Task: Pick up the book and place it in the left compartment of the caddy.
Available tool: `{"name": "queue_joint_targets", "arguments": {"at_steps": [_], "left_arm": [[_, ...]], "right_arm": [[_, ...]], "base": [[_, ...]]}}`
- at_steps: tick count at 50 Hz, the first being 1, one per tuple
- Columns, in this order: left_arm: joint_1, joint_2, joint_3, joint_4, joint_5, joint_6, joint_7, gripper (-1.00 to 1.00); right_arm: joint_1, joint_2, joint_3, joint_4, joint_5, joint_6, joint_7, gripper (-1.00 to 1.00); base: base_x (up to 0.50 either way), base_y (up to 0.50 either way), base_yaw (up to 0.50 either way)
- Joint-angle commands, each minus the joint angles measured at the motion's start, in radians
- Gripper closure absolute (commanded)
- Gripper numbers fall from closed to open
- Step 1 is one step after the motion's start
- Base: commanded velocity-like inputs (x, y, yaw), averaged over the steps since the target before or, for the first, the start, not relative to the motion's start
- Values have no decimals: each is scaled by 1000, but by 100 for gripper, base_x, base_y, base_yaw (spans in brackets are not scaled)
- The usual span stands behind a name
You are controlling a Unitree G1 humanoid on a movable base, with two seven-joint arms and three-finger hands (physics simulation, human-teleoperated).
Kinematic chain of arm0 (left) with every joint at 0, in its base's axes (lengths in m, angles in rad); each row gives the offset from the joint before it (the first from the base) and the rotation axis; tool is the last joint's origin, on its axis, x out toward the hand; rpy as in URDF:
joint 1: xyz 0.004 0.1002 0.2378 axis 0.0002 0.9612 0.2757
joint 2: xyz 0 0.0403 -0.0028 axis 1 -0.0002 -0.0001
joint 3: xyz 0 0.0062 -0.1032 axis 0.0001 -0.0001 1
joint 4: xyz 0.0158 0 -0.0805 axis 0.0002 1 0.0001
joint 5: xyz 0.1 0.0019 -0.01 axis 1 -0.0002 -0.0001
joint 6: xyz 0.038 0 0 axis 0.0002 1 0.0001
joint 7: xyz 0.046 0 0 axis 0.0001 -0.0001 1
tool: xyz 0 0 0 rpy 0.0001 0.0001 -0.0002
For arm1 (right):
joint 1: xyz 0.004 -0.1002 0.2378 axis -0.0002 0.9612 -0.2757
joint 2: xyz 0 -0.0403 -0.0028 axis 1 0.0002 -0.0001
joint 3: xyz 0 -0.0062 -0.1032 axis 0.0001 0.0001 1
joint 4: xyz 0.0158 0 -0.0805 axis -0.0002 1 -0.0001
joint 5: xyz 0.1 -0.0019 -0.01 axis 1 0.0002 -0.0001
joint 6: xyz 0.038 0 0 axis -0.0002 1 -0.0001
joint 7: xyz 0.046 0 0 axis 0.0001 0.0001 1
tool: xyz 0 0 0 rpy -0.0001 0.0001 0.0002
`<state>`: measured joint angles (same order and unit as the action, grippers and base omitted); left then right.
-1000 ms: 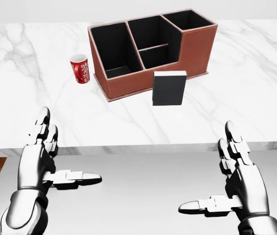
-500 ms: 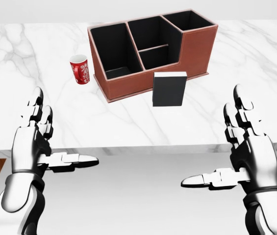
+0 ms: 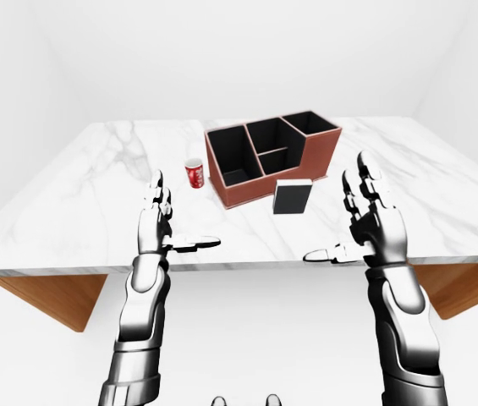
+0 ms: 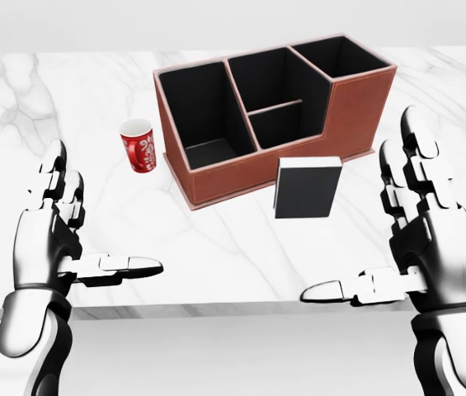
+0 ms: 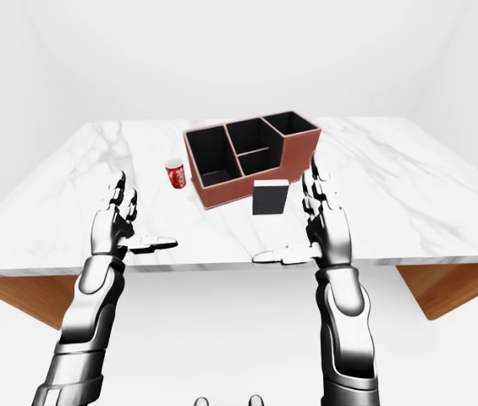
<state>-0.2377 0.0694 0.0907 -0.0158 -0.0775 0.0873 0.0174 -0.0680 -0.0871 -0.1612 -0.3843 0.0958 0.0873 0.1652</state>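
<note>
White-veined marble forms the tabletop (image 4: pixel 216 239), on which three things are carried: one book (image 4: pixel 307 188), one caddy (image 4: pixel 315 99) and one cup (image 4: pixel 139 146). Two robot hands are seen above the tabletop's near edge. The book is shown upright, with a plain black cover and a white strip of page edges along its top; no title can be made out. It is placed just beside the caddy's long wall facing the near edge, toward that wall's right end. The caddy is reddish-brown outside, black inside, and divided into four compartments, the left one being a long single bay. The red cup with white pattern is set to the caddy's left. The left robot hand (image 4: pixel 55 227) and the right robot hand (image 4: pixel 422 239) are both held spread wide, fingers upward, thumbs inward, with nothing grasped.
</note>
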Motion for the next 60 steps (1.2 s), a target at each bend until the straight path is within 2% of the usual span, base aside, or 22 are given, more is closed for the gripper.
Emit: {"name": "queue_joint_targets", "arguments": {"at_steps": [1, 29, 50, 60], "left_arm": [[7, -2, 0, -15, -4, 0, -1, -100], [12, -7, -6, -25, -4, 0, -3, -100], [25, -8, -6, -30, -3, 0, -2, -100], [30, -11, -8, -29, 0, 0, -3, -100]], "right_arm": [[-13, 2, 10, -33, 2, 0, -14, -100], [15, 5, -6, -100, 32, 0, -7, -100], [38, 10, 2, -114, 21, 0, 12, -100], [28, 12, 12, -92, -11, 0, 2, -100]], "base": [[39, 13, 0], [40, 21, 0], [42, -4, 0], [14, 0, 0]]}}
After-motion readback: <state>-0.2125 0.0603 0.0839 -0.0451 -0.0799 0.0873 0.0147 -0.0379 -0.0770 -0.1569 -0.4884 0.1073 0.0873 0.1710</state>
